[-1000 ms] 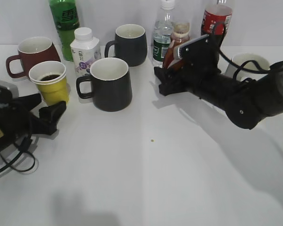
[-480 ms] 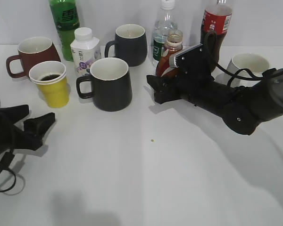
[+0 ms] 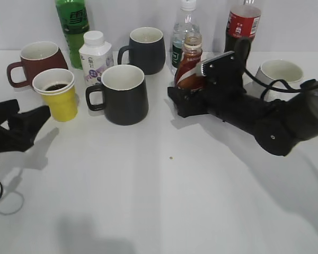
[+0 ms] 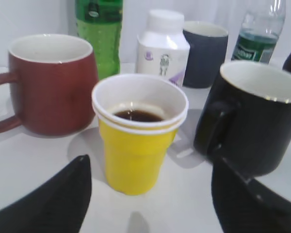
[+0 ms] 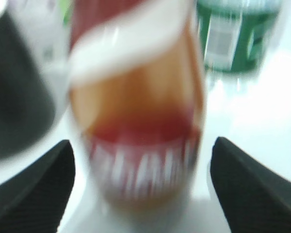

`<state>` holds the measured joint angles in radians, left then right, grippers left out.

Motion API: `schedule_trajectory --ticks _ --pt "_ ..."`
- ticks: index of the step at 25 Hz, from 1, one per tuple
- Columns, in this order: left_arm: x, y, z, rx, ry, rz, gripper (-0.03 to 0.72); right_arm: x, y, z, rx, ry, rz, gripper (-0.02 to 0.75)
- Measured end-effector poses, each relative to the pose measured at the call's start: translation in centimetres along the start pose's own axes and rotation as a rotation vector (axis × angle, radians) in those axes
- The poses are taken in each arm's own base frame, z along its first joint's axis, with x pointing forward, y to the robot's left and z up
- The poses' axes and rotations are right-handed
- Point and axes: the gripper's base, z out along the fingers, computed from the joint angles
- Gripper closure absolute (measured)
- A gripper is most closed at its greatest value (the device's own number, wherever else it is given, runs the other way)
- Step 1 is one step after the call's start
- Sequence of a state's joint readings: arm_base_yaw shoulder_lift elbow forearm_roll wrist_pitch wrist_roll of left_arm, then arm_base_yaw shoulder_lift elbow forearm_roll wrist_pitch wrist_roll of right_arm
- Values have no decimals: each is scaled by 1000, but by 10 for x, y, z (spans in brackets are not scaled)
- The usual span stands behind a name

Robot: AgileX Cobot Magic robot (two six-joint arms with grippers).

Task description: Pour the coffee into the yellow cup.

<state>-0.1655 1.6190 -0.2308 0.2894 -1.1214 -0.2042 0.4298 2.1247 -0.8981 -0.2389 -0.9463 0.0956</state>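
Coffee bottle [image 3: 191, 62]: it was leaning slightly and half hidden by the right arm. Now it stands straight up on the desk [image 3: 164, 201].
Right claw [image 3: 179, 101]: it was closed around the bottle. Now its fingers are spread apart, one on each side of the bottle's base, not squeezing it.
Left claw [image 3: 21, 119]: it was right beside the yellow cup [image 3: 58, 95]. Now it is pulled back toward the left edge, apart from the cup, fingers spread wide.
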Motion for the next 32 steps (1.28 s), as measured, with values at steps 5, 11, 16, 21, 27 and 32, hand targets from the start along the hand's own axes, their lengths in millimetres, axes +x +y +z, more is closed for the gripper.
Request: schedule_trajectory --ticks 5,11,16,21,27,32 --pt "-14 0 -6 -32 46 -50 99 1 3 -19 9 31 14 79" --pt "-36 -2 -5 -113 239 -48 99 7 7 -46 19 121 27 89" --pt "-65 -8 -13 -218 435 -102 99 2 8 -64 47 264 75 111" --pt "-89 -18 -39 -290 650 -142 101 -7 9 -80 64 437 126 158" --pt "-113 -27 -95 -367 880 -157 102 -39 19 -110 118 573 145 175" --pt "-122 -34 -148 -313 894 -81 102 -74 33 -155 208 687 99 190"
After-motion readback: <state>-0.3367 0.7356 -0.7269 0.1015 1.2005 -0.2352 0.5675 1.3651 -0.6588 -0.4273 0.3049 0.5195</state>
